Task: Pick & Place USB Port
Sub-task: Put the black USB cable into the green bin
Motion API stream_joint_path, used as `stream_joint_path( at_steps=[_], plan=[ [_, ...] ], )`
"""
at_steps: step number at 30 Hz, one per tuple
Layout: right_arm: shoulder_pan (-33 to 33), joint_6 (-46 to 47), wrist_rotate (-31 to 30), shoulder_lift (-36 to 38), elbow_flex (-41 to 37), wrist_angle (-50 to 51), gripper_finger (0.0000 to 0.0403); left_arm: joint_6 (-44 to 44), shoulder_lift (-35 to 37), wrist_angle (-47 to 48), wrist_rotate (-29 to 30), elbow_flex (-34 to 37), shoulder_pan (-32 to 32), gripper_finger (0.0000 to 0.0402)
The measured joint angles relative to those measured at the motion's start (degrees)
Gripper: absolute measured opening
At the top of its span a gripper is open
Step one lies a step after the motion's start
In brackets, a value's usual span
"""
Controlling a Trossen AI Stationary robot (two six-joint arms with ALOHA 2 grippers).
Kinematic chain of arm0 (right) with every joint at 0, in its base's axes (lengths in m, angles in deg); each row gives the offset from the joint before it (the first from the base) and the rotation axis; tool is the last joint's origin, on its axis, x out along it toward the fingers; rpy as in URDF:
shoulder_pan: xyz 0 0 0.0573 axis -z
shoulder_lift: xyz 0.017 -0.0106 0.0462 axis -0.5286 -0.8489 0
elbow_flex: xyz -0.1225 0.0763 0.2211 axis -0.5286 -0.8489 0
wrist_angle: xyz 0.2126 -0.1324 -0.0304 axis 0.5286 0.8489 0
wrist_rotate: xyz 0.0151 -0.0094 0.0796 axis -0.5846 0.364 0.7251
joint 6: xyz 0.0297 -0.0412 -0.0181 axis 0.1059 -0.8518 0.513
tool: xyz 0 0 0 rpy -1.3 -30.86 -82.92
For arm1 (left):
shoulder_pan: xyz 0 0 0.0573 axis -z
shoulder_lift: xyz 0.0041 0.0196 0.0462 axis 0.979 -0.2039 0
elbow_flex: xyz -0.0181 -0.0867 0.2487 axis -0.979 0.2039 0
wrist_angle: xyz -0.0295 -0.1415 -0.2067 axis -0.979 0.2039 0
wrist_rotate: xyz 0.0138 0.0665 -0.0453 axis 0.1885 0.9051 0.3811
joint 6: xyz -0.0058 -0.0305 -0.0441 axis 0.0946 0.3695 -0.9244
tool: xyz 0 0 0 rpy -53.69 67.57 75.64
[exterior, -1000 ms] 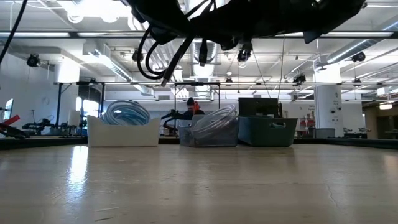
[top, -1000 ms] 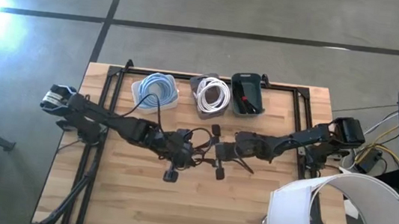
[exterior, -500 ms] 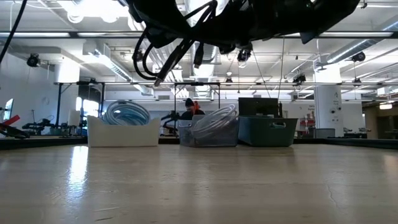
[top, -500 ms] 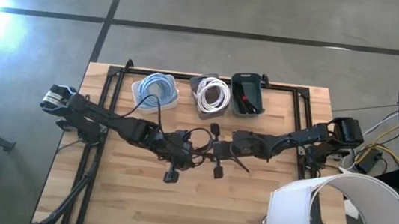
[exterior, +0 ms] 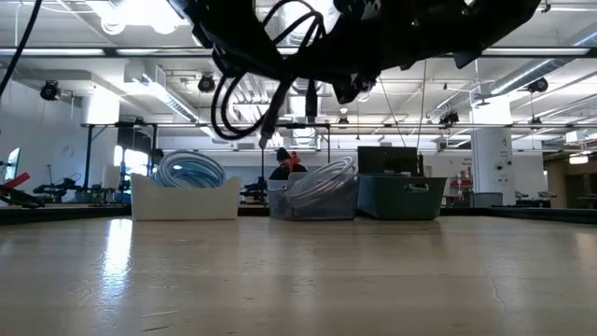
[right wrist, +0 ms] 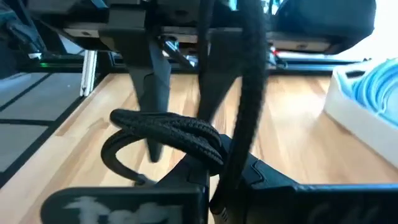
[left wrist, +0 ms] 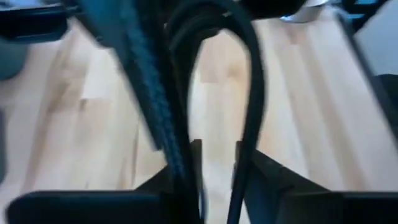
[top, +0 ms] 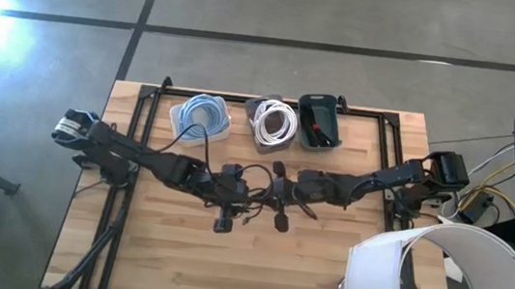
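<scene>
A black USB cable (top: 256, 175) with several plug ends hangs in loops between my two grippers over the middle of the table, clear of the wood. One plug end (exterior: 264, 140) dangles lowest in the low view. My left gripper (top: 237, 183) comes in from the table's left, its fingers a little apart with cable strands (left wrist: 249, 93) running through the gap. My right gripper (top: 283, 190) faces it from the right, shut on the cable. My left gripper has two cable strands between its parted fingers (left wrist: 194, 168); whether they still touch the fingers I cannot tell. My right gripper pinches a braided strand (right wrist: 233, 158) of the cable between its two fingers, coming nearly level from the table's right. The strand rises from the fingers, and a braided loop (right wrist: 168, 127) lies across in front of them.
Three bins stand along the far edge: a white one with a blue cable (top: 200, 116), one with a white cable (top: 274, 122) and a dark one (top: 319, 120). A white lampshade (top: 436, 282) covers the near right corner. The near half of the table top (top: 224, 267) is bare wood.
My right gripper has rolled at the wrist and its fingers have drawn together on the cable. The hanging loops have swung, and the lowest plug end now hangs lower and farther toward the right gripper. Neither arm has travelled.
</scene>
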Motion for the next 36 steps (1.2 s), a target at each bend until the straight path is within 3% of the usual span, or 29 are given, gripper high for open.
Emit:
stream_joint_path(
  at_steps=[2, 6, 10, 14, 22, 30, 33, 36],
  plan=[
    [0.0, 0.46, -0.31, -0.02, -0.02, 0.68, 0.0014, -0.35, 0.0, 0.04, 2.1, 0.74, 0.0, 0.0117],
    [-0.03, 1.49, -6.66, 0.05, -0.02, 1.58, 0.0014, -1.93, 0.0, 0.4, 5.65, 1.66, -0.06, 0.0151],
    [-0.13, 7.29, -10.86, 0.95, 0.0, 6.73, 0.0013, -3.14, 0.0, 0.57, 5.8, 2.25, -0.11, 0.0168],
    [-0.09, 12.18, -11.62, 2.65, -0.02, 13.16, 0.0013, -3.59, 0.01, 1.02, 6.37, 2.31, -0.09, 0.0169],
    [-0.07, 15.27, -11.87, 7.75, 0.0, 21.32, 0.0013, -5.09, 0.09, 2.11, 15.98, 2.31, -0.07, 0.0167],
    [-0.04, 20.95, -12.28, 14.2, 0.0, 34.59, 0.0013, -5.15, 0.11, 2.62, 21.29, 2.31, -0.07, 0.0167],
    [0.07, 22.12, -15.32, 16.88, 0.0, 40.56, 0.0013, -5.12, 0.11, 2.78, 23.44, 2.31, -0.04, 0.0167],
    [0.11, 24.4, -22.23, 20.21, 0.0, 46.01, 0.0013, -5.11, 0.11, 2.79, 23.8, 2.31, -0.04, 0.0167]
  ],
)
